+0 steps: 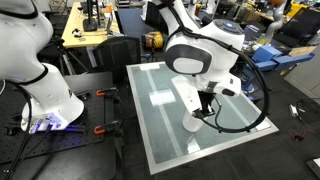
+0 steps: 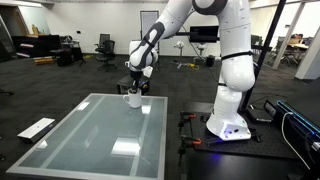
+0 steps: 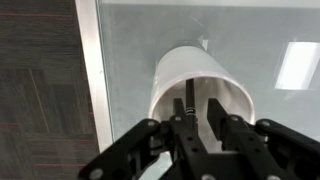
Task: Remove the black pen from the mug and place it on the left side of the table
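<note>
Black gripper [image 3: 200, 110] hangs over small white round mug [image 3: 195, 65], jaws narrow. Thin black pen [image 3: 188, 104] stands in mug, at fingertips; pinched or not, cannot tell. Mug sits on pale glass table [image 3: 260, 40].

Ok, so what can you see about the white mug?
The mug is plain white, round and smooth, like ceramic. It stands upright on the glassy table, near an edge. Its mouth is open and a thin dark pen sticks up inside. The gripper hangs right over its mouth. A handle shows.
</note>
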You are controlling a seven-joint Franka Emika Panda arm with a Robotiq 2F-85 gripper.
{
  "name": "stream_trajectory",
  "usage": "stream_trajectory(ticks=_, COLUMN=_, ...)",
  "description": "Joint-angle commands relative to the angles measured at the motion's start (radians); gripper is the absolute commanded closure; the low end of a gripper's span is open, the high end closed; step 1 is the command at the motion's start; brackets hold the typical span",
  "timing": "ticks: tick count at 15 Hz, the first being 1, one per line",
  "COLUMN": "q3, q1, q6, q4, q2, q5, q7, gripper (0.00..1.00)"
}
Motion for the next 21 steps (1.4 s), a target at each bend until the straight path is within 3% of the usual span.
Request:
stream_trajectory(ticks=1, q3=0.034, q1=-0.028, q6=0.047, q4=0.019, q2=0.024, q5=0.004, q7=0.010, gripper=0.68)
stream_trajectory(ticks=9, q3=0.072, q1=-0.052, q6=0.141, q4=0.013, q2=0.044, q5=-0.002, q7=0.010, gripper=0.70)
stream_trajectory(ticks=10, q3=0.075, q1=-0.054, q6=0.144, q4=0.013, q2=0.045, q5=-0.003, q7=0.010, gripper=0.75)
stream_trajectory(ticks=12, q3=0.078, q1=-0.055, q6=0.149, q4=0.010, q2=0.046, q5=-0.006, q7=0.010, gripper=0.96)
stream_trajectory(ticks=13, q3=0.080, q1=-0.057, q6=0.151, q4=0.009, q2=0.046, q5=-0.006, q7=0.010, gripper=0.94)
stream_trajectory(ticks=14, q3=0.080, q1=-0.056, q6=0.153, q4=0.005, q2=0.041, q5=-0.008, q7=0.012, gripper=0.99)
stream_trajectory(ticks=21, q3=0.071, q1=-0.045, q6=0.190, q4=-0.049, q2=-0.009, q5=-0.030, q7=0.033, gripper=0.97)
